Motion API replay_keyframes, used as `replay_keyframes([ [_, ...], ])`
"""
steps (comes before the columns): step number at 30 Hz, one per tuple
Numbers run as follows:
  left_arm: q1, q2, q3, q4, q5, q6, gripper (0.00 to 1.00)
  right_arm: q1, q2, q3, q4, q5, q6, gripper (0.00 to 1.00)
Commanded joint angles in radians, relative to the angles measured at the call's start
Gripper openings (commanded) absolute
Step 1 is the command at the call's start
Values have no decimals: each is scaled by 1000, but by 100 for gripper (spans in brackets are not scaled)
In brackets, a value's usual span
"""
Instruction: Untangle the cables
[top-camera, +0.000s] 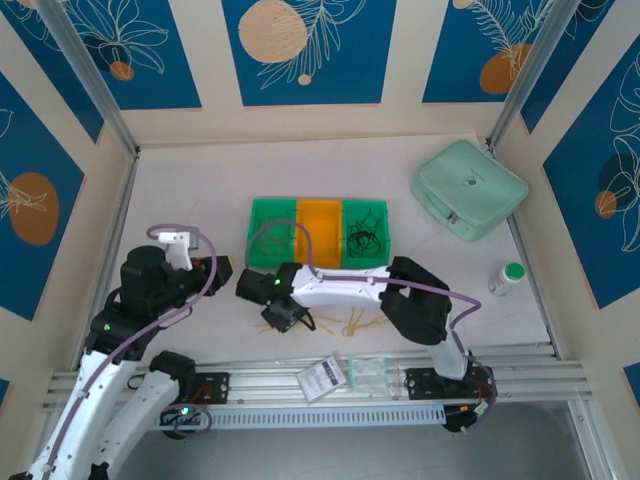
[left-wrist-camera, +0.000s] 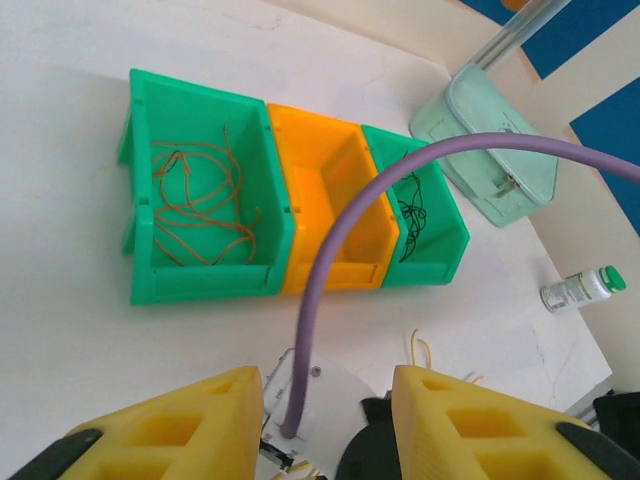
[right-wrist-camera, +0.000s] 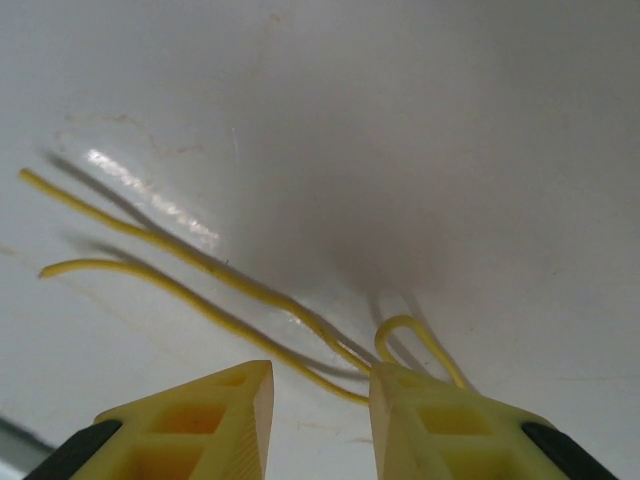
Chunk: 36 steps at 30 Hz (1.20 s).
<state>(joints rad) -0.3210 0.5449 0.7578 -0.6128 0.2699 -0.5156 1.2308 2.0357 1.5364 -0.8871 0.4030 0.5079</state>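
You are working on a white table (top-camera: 200, 190), with your right arm (top-camera: 340, 288) stretched leftward across the near middle and your left arm (top-camera: 150, 285) folded up at the near left. A mint case (top-camera: 470, 188) lies at the far right, well apart from the rest. Three bins sit touching in a row at the centre: a left green bin (top-camera: 272, 232), an orange bin (top-camera: 319, 230) and a right green bin (top-camera: 366, 232). Your left gripper (left-wrist-camera: 328, 385) hangs above the table to the left of the bins, fingers spread with nothing between them. Your right gripper (right-wrist-camera: 320, 385) is low over the table just in front of the bins, its fingers parted too. A small bottle (top-camera: 507, 278) with a green cap stands upright at the right edge. The cables are in three lots: reddish cables (left-wrist-camera: 200, 205) lie looped in the left green bin, dark cables (left-wrist-camera: 412, 215) lie bunched in the right green bin, and yellow cables (right-wrist-camera: 200, 270) lie on the bare table by your right gripper, two strands running into the gap between its fingertips; you cannot tell whether either tip touches them
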Motion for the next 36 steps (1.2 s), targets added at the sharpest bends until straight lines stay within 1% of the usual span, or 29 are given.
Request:
replay_keyframes([
  [1, -6, -6, 12, -57, -23, 17, 38, 13, 39, 67, -149, 132, 62, 32],
  [7, -6, -16, -3, -51, -16, 18, 38, 13, 61, 66, -156, 173, 77, 32],
  [14, -6, -14, -5, -54, -18, 32, 38, 13, 80, 74, -143, 115, 78, 31],
  [22, -7, -11, -14, -44, -14, 34, 38, 27, 46, 74, -120, 142, 94, 32],
  [27, -6, -9, -23, -35, -11, 34, 38, 30, 43, 85, -106, 105, 90, 32],
  [32, -6, -9, -29, -35, -9, 35, 38, 21, 73, 90, -98, 66, 87, 33],
  [36, -6, -11, -30, -37, -9, 37, 38, 16, 93, 88, -100, 79, 92, 33],
])
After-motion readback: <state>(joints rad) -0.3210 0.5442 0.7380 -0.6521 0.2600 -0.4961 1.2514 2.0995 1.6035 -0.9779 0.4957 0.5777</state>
